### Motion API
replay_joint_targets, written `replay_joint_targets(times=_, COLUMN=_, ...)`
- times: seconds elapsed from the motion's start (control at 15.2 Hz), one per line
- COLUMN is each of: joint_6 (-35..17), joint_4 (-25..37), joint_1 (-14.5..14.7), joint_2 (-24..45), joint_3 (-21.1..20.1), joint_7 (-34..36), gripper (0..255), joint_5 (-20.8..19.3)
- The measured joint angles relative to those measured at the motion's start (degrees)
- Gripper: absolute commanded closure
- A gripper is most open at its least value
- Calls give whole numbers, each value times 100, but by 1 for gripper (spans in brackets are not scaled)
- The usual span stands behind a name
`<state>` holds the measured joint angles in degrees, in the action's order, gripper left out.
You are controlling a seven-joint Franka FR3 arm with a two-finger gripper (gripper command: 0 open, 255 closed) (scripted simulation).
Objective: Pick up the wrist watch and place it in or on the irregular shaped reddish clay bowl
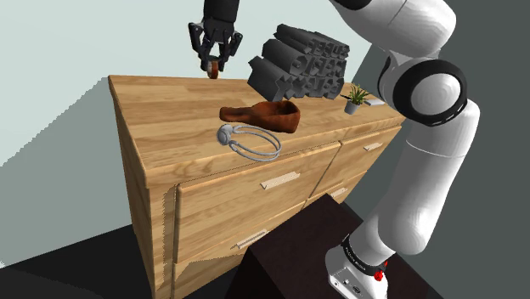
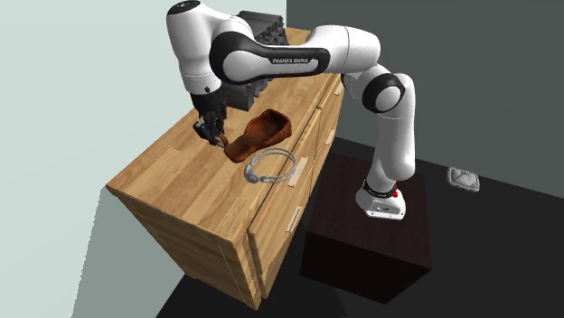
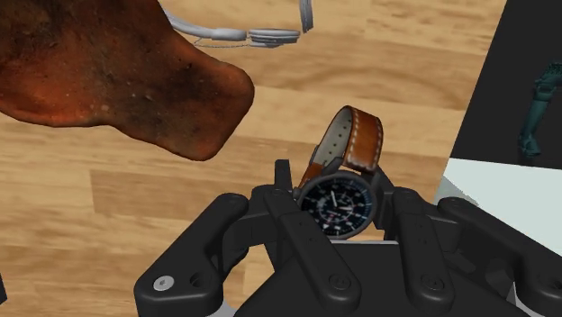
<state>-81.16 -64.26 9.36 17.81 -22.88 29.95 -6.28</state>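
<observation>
Gripper: the all-black two-finger gripper (image 1: 215, 66) points down over the top of the light wooden dresser (image 1: 161, 110). We see its fingers (image 3: 286, 185) set narrow, closed onto the case of a watch.
Held thing: the wrist watch (image 3: 340, 194), with a dark round dial and a brown leather strap, sits clamped between the fingers. Its strap loops out past the fingertips. It hangs clear of the wood, touching only the gripper.
Bowl: the irregular reddish-brown clay bowl (image 2: 262, 131) rests on the dresser top, below the gripper. In the second exterior view we place its narrow end just beside the fingertips. In the wrist view its lumpy rim (image 3: 108, 72) lies ahead of the fingers and off to one side, apart from the watch.
Grey ring: a pale grey looped band with a round end (image 1: 249, 140) lies flat on the wood beyond the bowl from the gripper, near the dresser's drawer edge.
Writing: we read "FRANKA EMIKA" in light letters on the dark panel of the arm link (image 2: 294, 61) above the gripper. The marks on the watch dial are too small for us to read.
Behind the gripper: a dark grey stack of ridged blocks (image 1: 301, 59), and farther off a small potted green plant (image 1: 354, 99).
</observation>
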Motion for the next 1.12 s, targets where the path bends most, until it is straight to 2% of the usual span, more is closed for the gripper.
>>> replay_joint_targets(times=0.33, joint_6=-377, joint_4=-1316, joint_1=-604, joint_2=-1006, joint_3=189, joint_7=-625, gripper=255, joint_5=412)
replay_joint_targets(times=0.4, joint_6=-325, joint_4=-1342, joint_1=-675, joint_2=-1094, joint_3=232, joint_7=-735, gripper=255, joint_5=448)
replay_joint_targets(times=0.53, joint_6=-434, joint_4=-1825, joint_1=-888, joint_2=-1488, joint_3=370, joint_7=-1055, gripper=255, joint_5=596)
replay_joint_targets(times=0.92, joint_6=-547, joint_4=-2788, joint_1=-1337, joint_2=-2359, joint_3=842, joint_7=-1958, gripper=255, joint_5=837)
replay_joint_targets(times=1.12, joint_6=-768, joint_4=-3216, joint_1=-1412, joint_2=-2567, joint_3=953, joint_7=-2164, gripper=255, joint_5=878)
